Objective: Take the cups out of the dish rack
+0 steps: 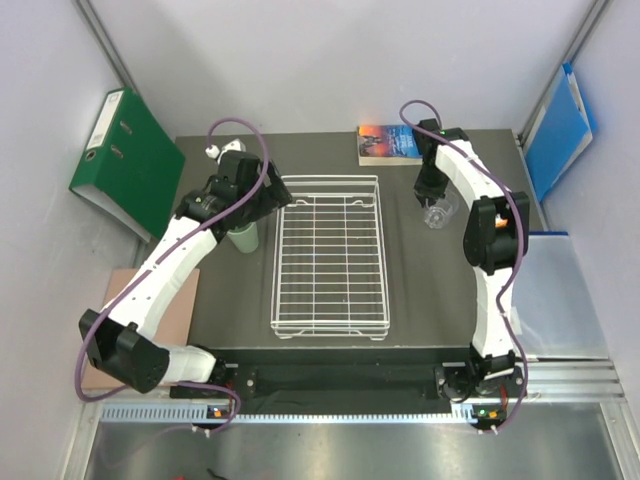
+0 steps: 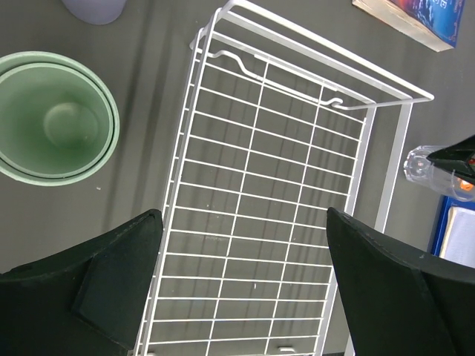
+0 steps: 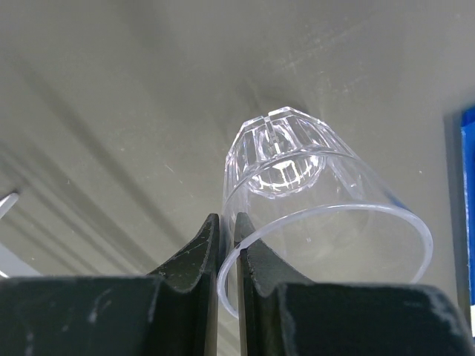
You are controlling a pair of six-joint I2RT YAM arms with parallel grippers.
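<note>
Pinching the rim of the clear glass cup (image 3: pixel 297 170), the right hand (image 3: pixel 226 226) is closed thin on its wall, just right of the dish rack (image 1: pixel 331 256), near the far corner. Over the dish rack's left edge, the left hand (image 2: pixel 241 222) is spread wide, holding nothing. Two green cups (image 2: pixel 56 122) sit stacked on the counter (image 2: pixel 148 111), just left of the dish rack.
</note>
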